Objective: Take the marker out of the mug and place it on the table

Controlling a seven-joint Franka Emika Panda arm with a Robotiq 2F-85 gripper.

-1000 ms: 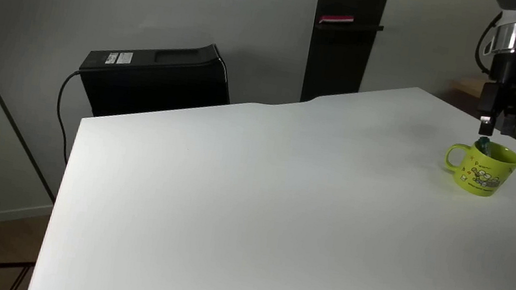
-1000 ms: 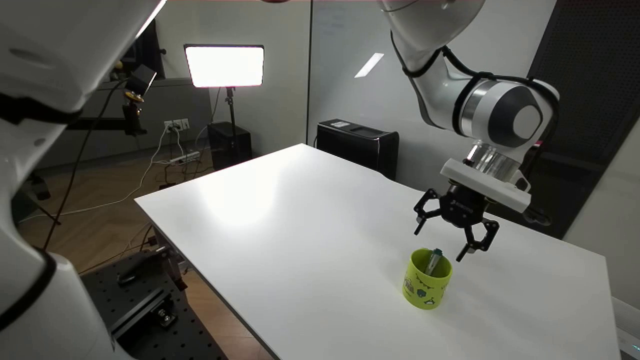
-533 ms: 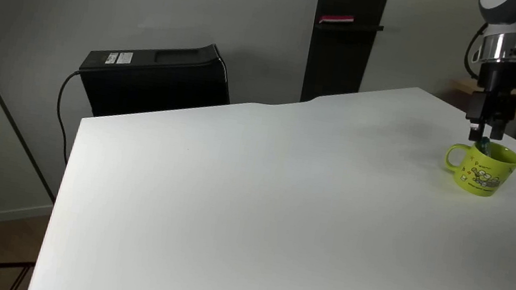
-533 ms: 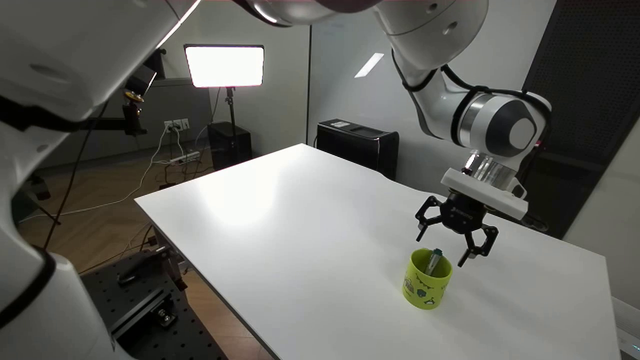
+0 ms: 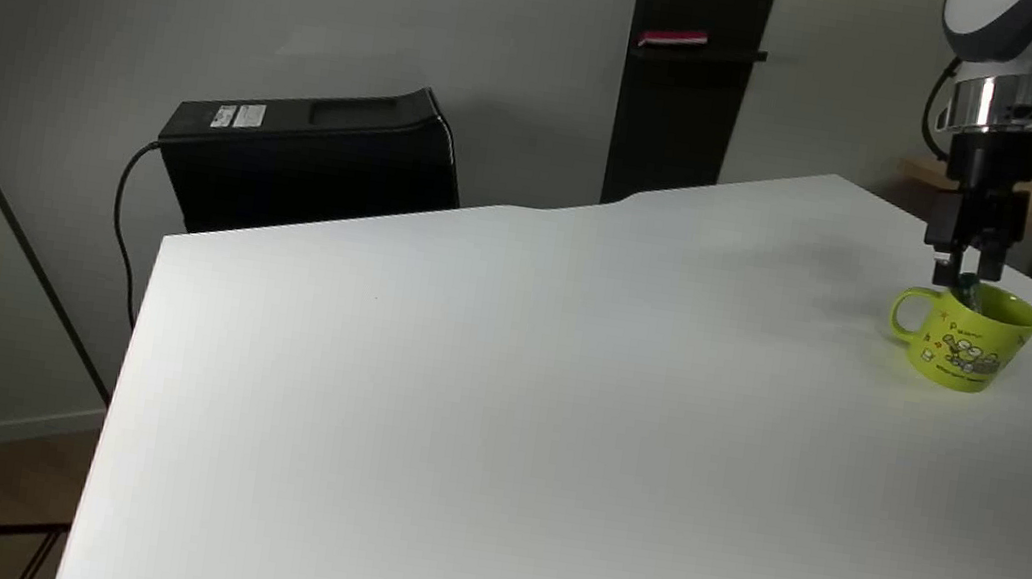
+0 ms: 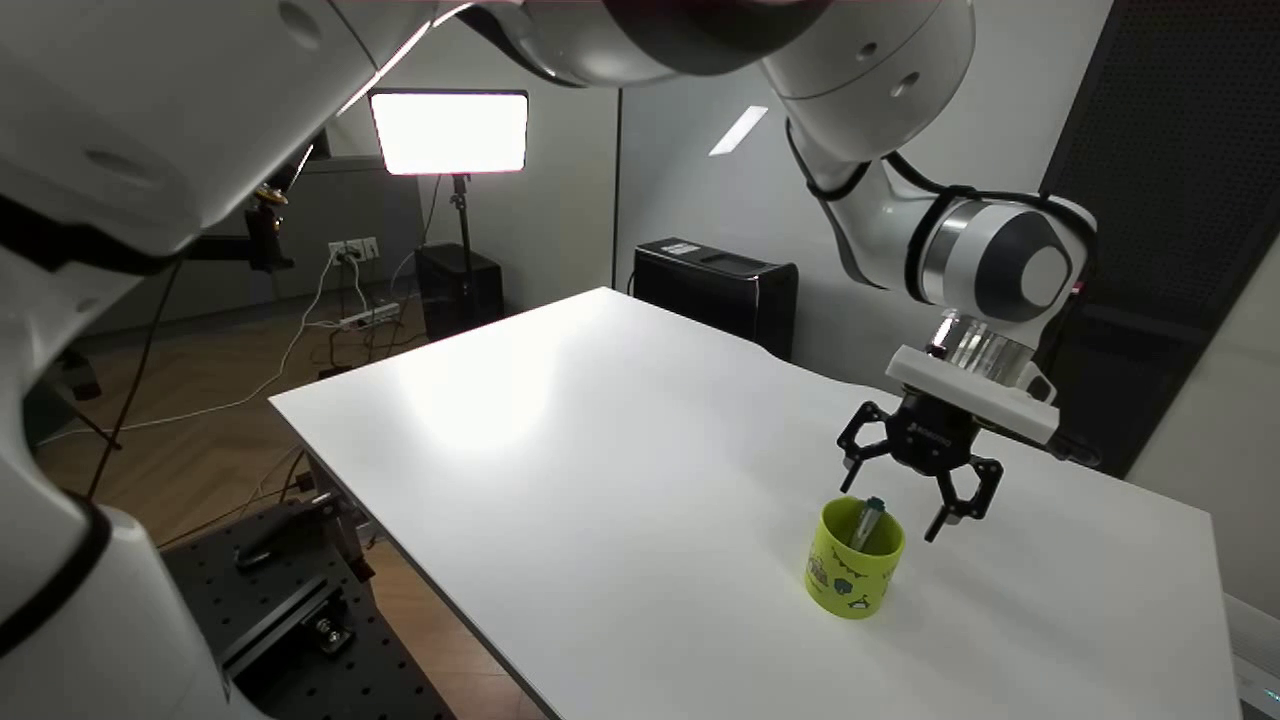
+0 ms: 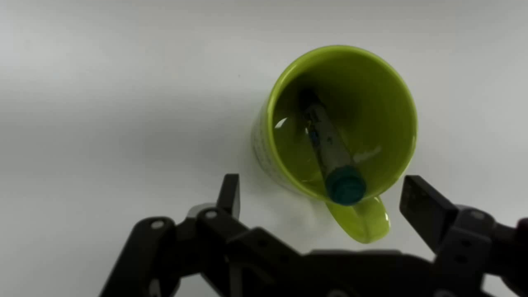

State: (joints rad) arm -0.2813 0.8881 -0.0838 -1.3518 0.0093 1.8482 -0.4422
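Note:
The yellow-green mug (image 5: 963, 354) stands upright on the white table (image 5: 503, 379); it also shows in an exterior view (image 6: 845, 575) and in the wrist view (image 7: 381, 97). The marker (image 7: 345, 186), pale with a teal cap end, leans inside the mug, its cap end at the rim on the handle side. The marker's cap also shows in an exterior view (image 6: 875, 505). My gripper (image 6: 888, 514) is open and empty, just above the mug. In the wrist view the open gripper (image 7: 321, 181) has one finger on each side of the cap, both apart from it.
The mug's handle (image 5: 912, 315) sticks out beneath the gripper. A black box-shaped appliance (image 5: 313, 155) stands beyond the table edge. A bright light panel (image 6: 448, 132) stands behind the table.
My gripper has come down closer to the mug and shifted slightly toward the handle side, staying open. The mug and marker have not moved.

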